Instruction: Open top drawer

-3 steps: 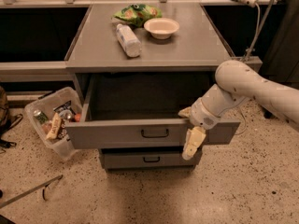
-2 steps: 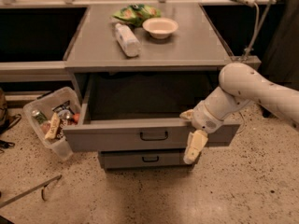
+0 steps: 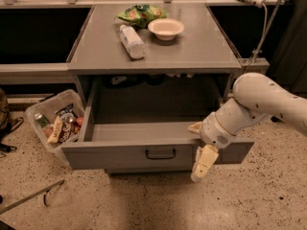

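The top drawer (image 3: 120, 155) is a wide grey metal drawer with a small black loop handle (image 3: 160, 153) at its centre. It stands pulled well out of the grey cabinet (image 3: 201, 51), and its shallow grey tray (image 3: 144, 131) holds a few small things at the back. My gripper (image 3: 199, 145) is at the right part of the drawer front. It straddles the front's top edge, one cream finger (image 3: 194, 127) inside the tray and the other (image 3: 204, 163) hanging down in front. The jaws stand apart. The lower drawers are hidden under the open one.
On the cabinet top lie a white bottle (image 3: 132, 41), a white bowl (image 3: 166, 28) and a green snack bag (image 3: 140, 14). A clear plastic bin (image 3: 43, 111) of snacks stands on the floor to the left. A thin rod (image 3: 29, 201) lies front left. A cable (image 3: 263, 30) hangs at the right.
The drawer has slid further out toward the camera, and my gripper has moved the same way with its front edge.
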Controlling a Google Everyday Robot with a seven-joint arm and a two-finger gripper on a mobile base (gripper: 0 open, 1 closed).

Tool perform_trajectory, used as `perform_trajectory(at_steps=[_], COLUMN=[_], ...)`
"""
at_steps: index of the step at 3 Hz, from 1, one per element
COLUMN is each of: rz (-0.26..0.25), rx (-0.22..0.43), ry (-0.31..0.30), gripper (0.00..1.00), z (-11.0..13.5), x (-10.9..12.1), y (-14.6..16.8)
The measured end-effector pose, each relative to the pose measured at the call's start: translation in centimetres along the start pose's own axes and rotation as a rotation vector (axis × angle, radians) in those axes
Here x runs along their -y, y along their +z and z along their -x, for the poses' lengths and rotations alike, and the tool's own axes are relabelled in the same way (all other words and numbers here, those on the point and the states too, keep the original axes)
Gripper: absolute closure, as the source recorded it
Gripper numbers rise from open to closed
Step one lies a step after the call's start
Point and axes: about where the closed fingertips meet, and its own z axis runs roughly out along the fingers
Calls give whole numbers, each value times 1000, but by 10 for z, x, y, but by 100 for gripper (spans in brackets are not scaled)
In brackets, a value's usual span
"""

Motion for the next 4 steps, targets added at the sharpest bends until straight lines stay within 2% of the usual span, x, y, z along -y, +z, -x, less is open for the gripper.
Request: perform_trajectory(at_steps=[1,2,3,4], rz=[11,52,52,47], rx=[-10,-29,-29,-34], ry=[-8,11,11,60], gripper=[0,0,0,0], z=[2,1,2,-1], x=[-6,-45,-44,-83], y=[6,8,8,-5])
